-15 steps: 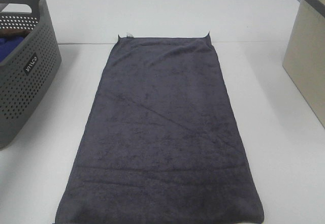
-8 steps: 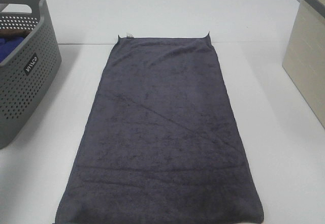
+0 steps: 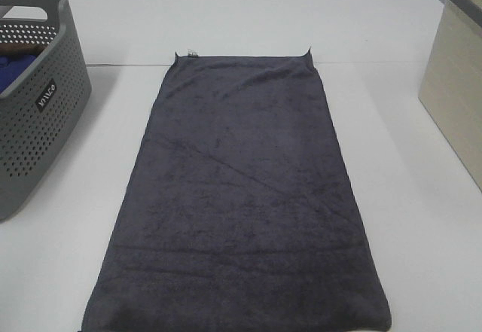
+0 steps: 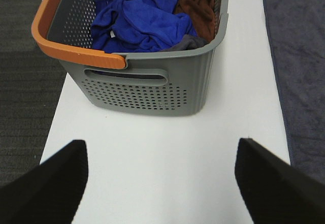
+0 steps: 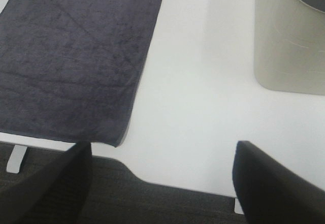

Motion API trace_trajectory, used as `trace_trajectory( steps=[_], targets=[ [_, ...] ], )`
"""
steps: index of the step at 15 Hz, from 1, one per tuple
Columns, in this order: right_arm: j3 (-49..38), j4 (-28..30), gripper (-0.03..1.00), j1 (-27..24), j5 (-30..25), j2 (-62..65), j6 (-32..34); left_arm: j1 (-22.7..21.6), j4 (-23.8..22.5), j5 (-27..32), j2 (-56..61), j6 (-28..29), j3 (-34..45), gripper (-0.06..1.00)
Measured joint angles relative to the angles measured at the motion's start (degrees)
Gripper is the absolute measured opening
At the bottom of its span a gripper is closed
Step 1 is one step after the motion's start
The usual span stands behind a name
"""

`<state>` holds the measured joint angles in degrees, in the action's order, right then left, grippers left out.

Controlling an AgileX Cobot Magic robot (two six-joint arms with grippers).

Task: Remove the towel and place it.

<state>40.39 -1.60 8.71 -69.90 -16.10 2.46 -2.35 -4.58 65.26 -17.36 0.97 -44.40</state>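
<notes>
Both end effectors, left (image 4: 161, 181) and right (image 5: 160, 178), hang with fingers spread wide and nothing in them, so the towel (image 3: 241, 196) looks already placed: flat on the bench (image 3: 422, 219), lengthwise down the middle, near edge at the front lip. If anything's left I'd just check the near corners lie square and leave it alone. Further back, the grey basket (image 3: 38, 114) with blue cloth (image 4: 137, 23) sits well left, the beige bin (image 3: 456, 83) well right.
</notes>
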Motion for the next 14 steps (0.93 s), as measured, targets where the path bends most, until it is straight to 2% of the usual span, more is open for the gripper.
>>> trace_trajectory(
  steps=[4,8,10,12,14],
  targets=[
    [-7.10,2.06,0.74,0.00,0.52,11.57,-2.92,0.00,0.06,4.30,16.16,-1.83,5.73,0.75],
    [-10.43,2.06,0.74,0.00,6.25,16.33,-5.79,0.00,2.81,4.70,17.65,-4.70,9.51,0.75],
    [-11.69,2.01,0.74,0.00,8.31,16.33,-5.84,0.00,5.79,1.66,17.65,-5.61,12.66,0.75],
    [-11.75,2.01,0.74,0.00,8.88,16.33,-5.84,0.00,8.08,-3.78,17.65,-5.90,14.73,0.75],
    [-11.75,2.01,0.74,0.00,8.94,16.33,-5.84,0.00,8.19,-4.81,17.65,-5.90,15.13,0.75]
  ],
)
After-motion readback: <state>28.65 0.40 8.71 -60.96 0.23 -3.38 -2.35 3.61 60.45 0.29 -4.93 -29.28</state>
